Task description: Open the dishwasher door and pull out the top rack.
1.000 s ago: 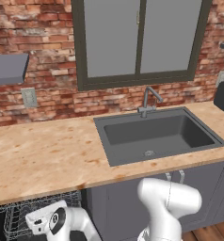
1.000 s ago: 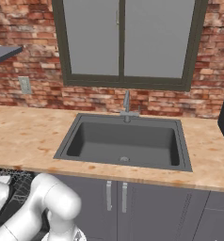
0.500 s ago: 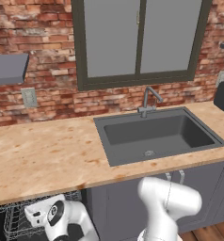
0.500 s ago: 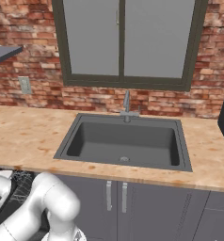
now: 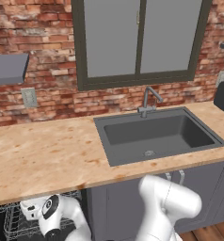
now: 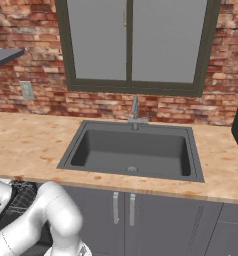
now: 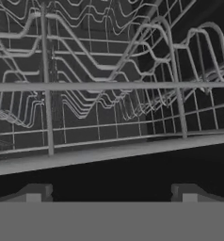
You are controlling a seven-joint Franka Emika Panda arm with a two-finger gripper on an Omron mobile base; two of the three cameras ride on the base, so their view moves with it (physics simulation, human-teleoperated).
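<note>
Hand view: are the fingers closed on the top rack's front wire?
No: the two fingertips stand wide apart below the top rack, with dark space between them and its front rail.

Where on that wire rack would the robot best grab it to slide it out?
Probably the top rack's front rail, the thick horizontal bar facing the camera. The open end effector is below it, with its fingers side by side, and would have to rise and turn to take it with one finger above and one below.
</note>
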